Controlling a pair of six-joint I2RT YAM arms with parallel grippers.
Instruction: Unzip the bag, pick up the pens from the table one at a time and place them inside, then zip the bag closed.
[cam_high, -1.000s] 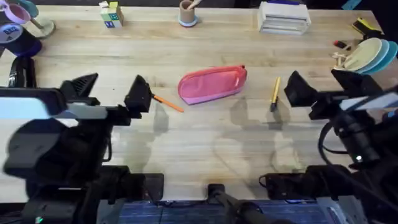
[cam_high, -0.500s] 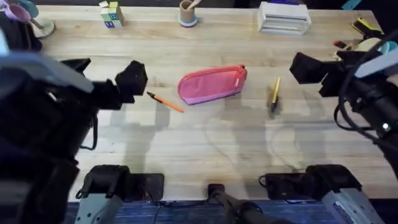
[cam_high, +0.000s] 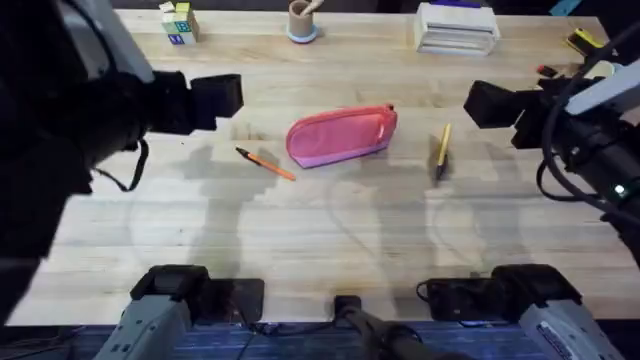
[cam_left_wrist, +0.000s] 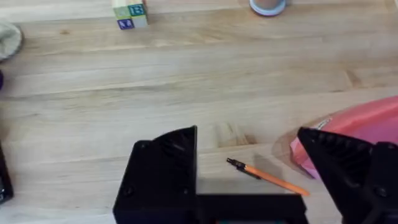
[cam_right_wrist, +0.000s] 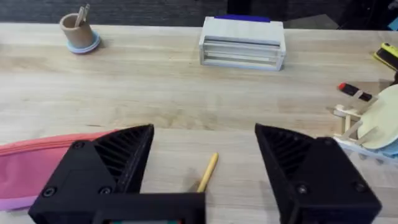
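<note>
Both grippers' fingers (cam_left_wrist: 165, 168) wide apart, empty.

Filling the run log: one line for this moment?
bag zipped, on table | orange pen, yellow pen beside it | both hands open, empty

Background items along the far edge: coloured lettered toy blocks (cam_high: 179, 22); tan cup on a blue coaster (cam_high: 301, 20); white slatted rack (cam_high: 456, 27); stacked pale plates (cam_high: 598, 86). Dark floor beyond.
</note>
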